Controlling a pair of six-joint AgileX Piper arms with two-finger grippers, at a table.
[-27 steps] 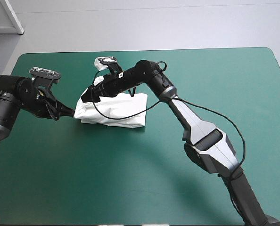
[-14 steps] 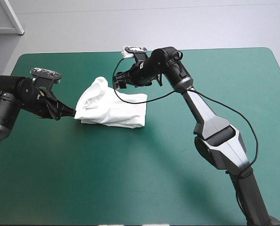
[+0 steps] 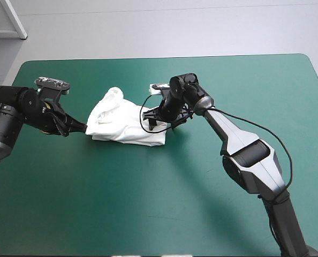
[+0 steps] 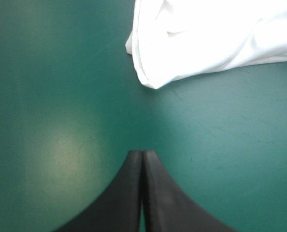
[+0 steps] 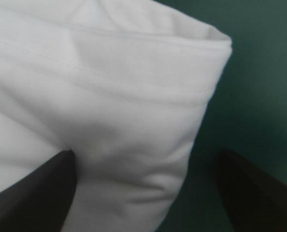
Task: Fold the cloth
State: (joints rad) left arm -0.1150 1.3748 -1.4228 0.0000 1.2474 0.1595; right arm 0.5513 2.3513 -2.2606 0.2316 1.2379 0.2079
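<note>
On the teal-green cover (image 3: 148,203), left of the table's middle, the T-shirt (image 3: 121,122) lies as a folded white bundle, its near edge flat and its far left corner standing up in a rumpled peak. At the bundle's left end the left gripper (image 4: 142,155) is pressed together into one pointed arch, high over the cover, with a strip of bare cover between its tip and the shirt's nearest fold. Over at the right end, the right gripper (image 5: 146,157) stands spread wide, its black fingers (image 5: 32,193) one to each side of the bundle's hemmed corner, nothing pinched yet.
</note>
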